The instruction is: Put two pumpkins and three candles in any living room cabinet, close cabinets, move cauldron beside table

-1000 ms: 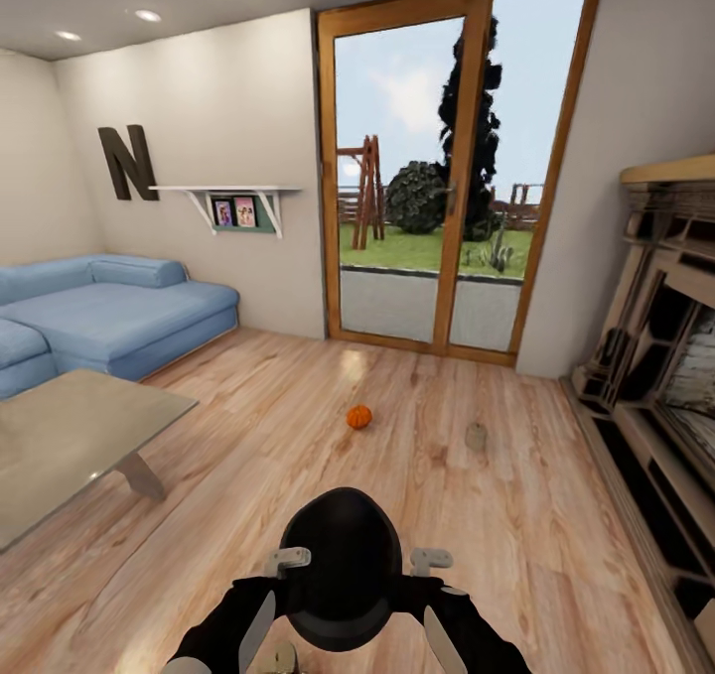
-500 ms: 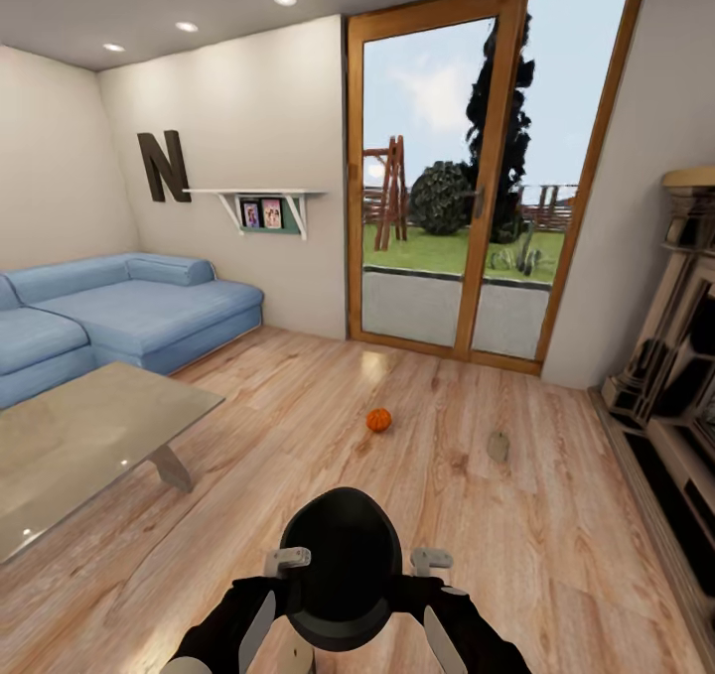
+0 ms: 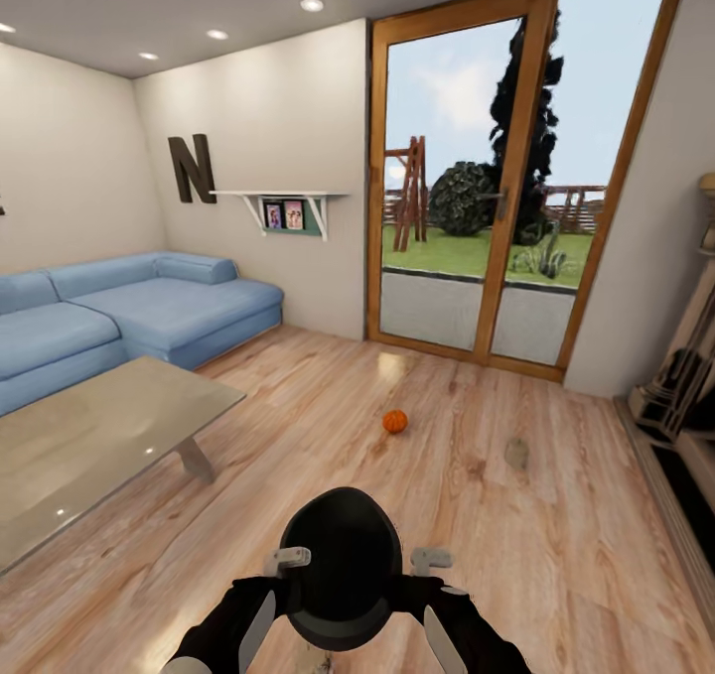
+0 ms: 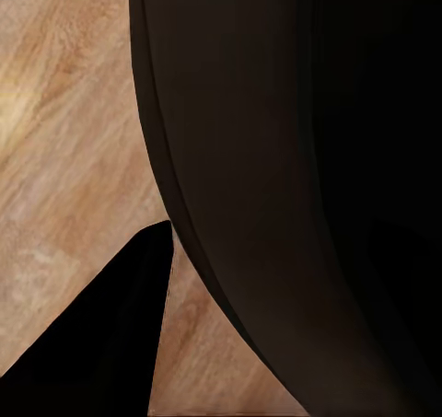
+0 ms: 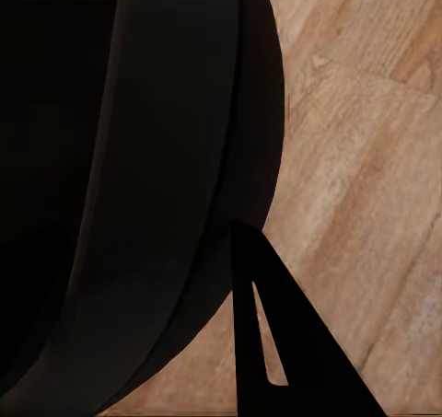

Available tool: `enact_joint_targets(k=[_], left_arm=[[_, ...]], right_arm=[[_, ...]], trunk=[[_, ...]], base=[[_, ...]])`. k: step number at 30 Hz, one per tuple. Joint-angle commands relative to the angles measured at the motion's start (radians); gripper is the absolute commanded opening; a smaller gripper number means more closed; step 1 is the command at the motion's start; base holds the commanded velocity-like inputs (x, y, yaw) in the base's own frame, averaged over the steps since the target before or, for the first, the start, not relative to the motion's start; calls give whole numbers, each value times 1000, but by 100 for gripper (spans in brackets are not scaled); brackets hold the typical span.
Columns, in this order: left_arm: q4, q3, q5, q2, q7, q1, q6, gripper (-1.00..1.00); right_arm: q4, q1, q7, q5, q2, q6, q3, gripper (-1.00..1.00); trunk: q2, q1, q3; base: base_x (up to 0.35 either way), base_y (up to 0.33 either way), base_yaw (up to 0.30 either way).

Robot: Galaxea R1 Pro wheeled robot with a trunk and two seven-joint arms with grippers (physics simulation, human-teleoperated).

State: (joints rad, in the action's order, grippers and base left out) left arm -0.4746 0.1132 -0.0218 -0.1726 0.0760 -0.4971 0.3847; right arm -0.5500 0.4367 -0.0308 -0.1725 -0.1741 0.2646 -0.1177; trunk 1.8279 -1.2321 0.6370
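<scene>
The pumpkin (image 3: 394,421) is bright orange; the candle (image 3: 515,453) beside it dull grey-brown; the floor (image 3: 516,555) pale honey wood with streaked grain; the sofa (image 3: 119,317) on the left light blue; the coffee table (image 3: 89,446) top glassy grey-beige; the door frame (image 3: 501,173) warm orange-brown; the wall letter N (image 3: 193,168) dark brown; the cauldron (image 3: 341,575) glossy black.

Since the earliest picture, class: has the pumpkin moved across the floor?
No. The pumpkin keeps its place relative to the candle and the glass door; all shifted rightward together, so the camera turned.
</scene>
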Motion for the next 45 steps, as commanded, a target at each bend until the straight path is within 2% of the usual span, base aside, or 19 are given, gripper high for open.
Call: enact_joint_targets(k=[1, 17, 45], left_arm=[[2, -5, 26, -1, -2, 0, -1, -100], [3, -4, 26, -1, -2, 0, -1, -100], [2, -4, 26, -2, -2, 0, -1, -100]], right_arm=[[-3, 1, 3, 1, 0, -21, 1, -100], [-3, 1, 2, 1, 0, -19, 0, -100], [-2, 1, 2, 1, 0, -21, 0, -100]], trunk=[[0, 0, 0], [0, 0, 0], [0, 0, 0]], base=[[-274, 0, 285], [-287, 0, 289], [-8, 0, 290]])
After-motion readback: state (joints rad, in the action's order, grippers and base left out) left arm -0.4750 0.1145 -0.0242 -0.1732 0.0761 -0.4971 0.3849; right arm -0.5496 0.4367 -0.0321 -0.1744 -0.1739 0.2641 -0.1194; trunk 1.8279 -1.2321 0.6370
